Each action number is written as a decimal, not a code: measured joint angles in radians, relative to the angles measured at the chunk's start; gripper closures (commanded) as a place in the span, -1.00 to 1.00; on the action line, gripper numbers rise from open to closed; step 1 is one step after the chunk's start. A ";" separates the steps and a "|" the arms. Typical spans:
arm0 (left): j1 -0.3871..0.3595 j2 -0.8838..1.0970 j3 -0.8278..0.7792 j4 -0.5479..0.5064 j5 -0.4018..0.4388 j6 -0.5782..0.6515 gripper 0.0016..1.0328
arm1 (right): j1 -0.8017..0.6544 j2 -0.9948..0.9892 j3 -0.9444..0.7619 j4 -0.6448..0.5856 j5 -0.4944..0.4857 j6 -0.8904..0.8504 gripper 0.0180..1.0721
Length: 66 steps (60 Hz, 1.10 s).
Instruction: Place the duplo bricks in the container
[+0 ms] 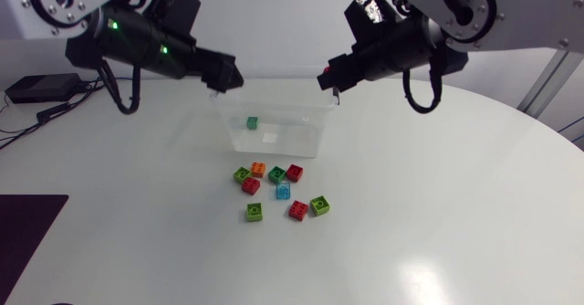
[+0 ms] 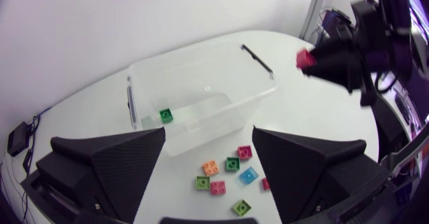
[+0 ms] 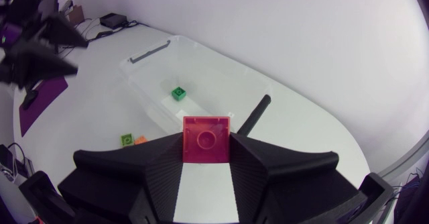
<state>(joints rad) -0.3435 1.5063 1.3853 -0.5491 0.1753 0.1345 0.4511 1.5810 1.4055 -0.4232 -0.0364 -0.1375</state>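
Right gripper (image 3: 206, 151): both wedge fingers clamped on a pink-red square duplo brick (image 3: 207, 135), one on each flank, hollow underside towards the wrist camera; brick held well above the table.

Ahead of and below that gripper: clear plastic rectangular container (image 3: 141, 93), open-topped; in the head view the fingertips sit about over its far right corner, not plainly over the middle.

Further ahead, on the container floor: one small green duplo brick (image 3: 178, 92), alone.

Beside the right gripper, outside the container's near wall: loose coloured duplo bricks (image 1: 283, 192) on the white table, green, orange, red and one blue; none touched.

Farthest out, across the container: left gripper (image 2: 208, 133), fingers spread wide and holding nothing, hanging over the opposite far corner; the container and loose bricks lie ahead of it and below.

Step in hand, by my reading: delivery of the pink-red brick, release not yet made.

Next move calls for a short carry inward so the brick clears the rim; then lower a little and part the fingers; a drop from the corner risks a bounce off the wall; the loose bricks wait after that.
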 measured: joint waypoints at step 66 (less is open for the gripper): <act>-0.159 0.211 -0.431 0.089 0.000 0.443 -0.65 | 0.000 0.222 0.164 -0.030 0.003 -0.006 -0.77</act>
<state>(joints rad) -0.5030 1.7168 0.9546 -0.4606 0.1757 0.5777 0.4507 1.8027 1.5692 -0.4534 -0.0334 -0.1440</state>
